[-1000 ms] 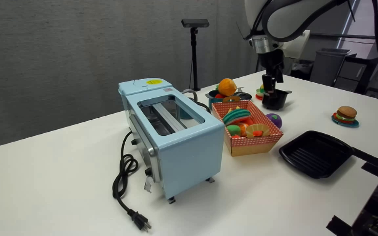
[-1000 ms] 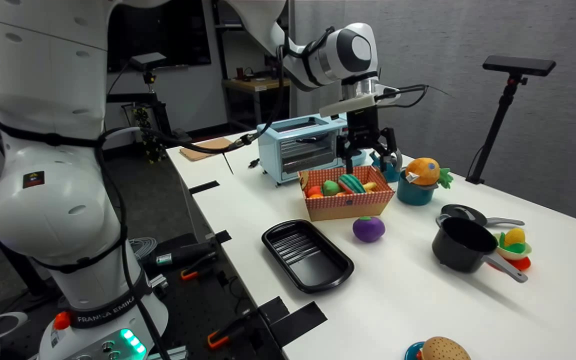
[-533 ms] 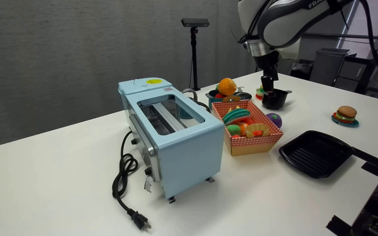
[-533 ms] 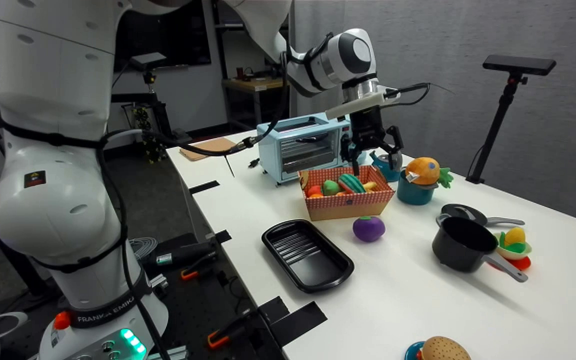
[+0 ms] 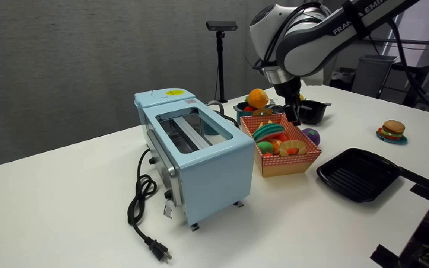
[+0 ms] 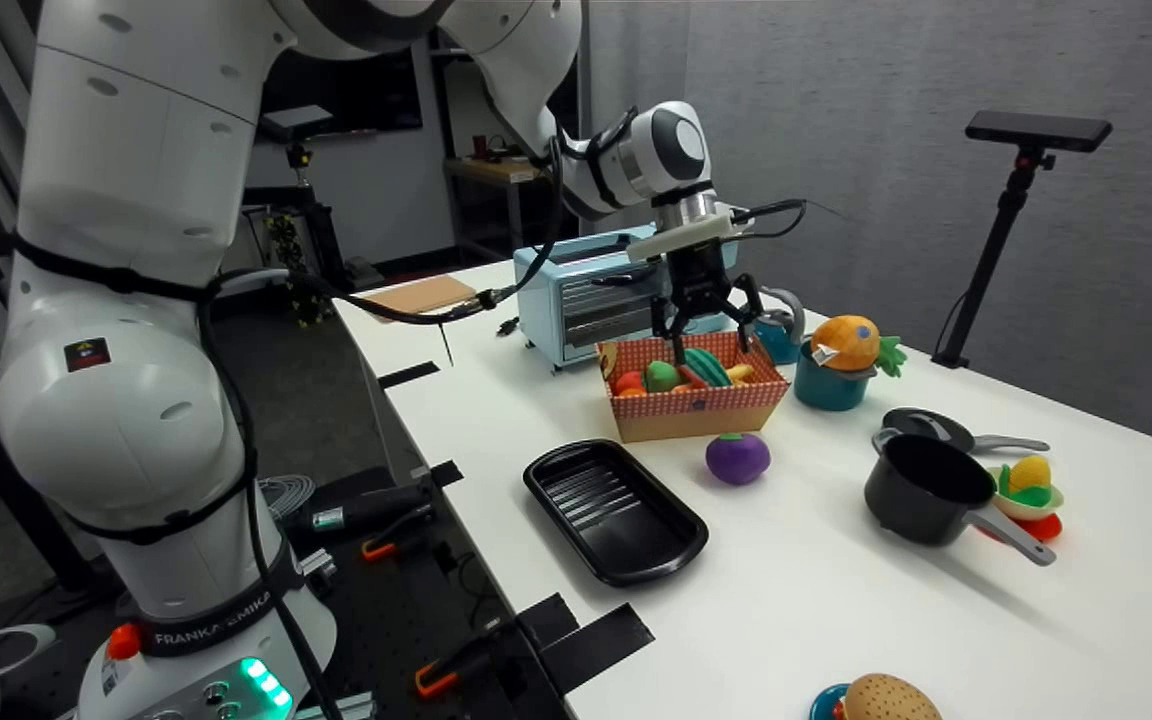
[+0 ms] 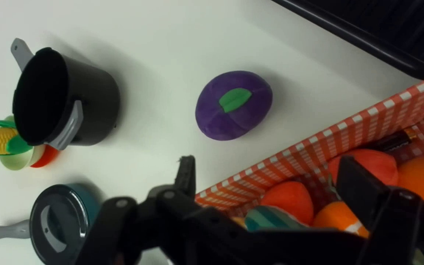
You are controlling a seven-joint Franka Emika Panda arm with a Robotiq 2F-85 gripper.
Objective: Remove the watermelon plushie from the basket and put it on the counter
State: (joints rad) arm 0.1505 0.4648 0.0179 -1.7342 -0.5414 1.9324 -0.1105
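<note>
The watermelon plushie, a slice with a striped green rind and red flesh, lies on other toy fruit in the basket in both exterior views (image 5: 268, 131) (image 6: 704, 366). In the wrist view its rind (image 7: 271, 217) shows partly, the rest hidden behind my gripper. The basket has a red-and-white checked rim and tan sides (image 5: 287, 170) (image 6: 696, 418). My gripper (image 6: 711, 347) is open and empty, pointing down just above the basket. In the wrist view my gripper (image 7: 267, 162) has its jaws wide apart, one over the fruit, one past the basket's edge. The white counter (image 5: 69, 208) surrounds the basket.
The light blue toaster oven (image 5: 218, 182) stands beside the basket. A purple plush (image 7: 234, 105), the black grill pan (image 6: 616, 510) and a black pot (image 6: 921, 490) stand on the other side. A teal pot with an orange plush (image 6: 844, 343) is near the basket's end.
My gripper has moved down and closer to the basket, shifting left in both exterior views over the last half second. It stays open. The plushie and basket have not moved.
</note>
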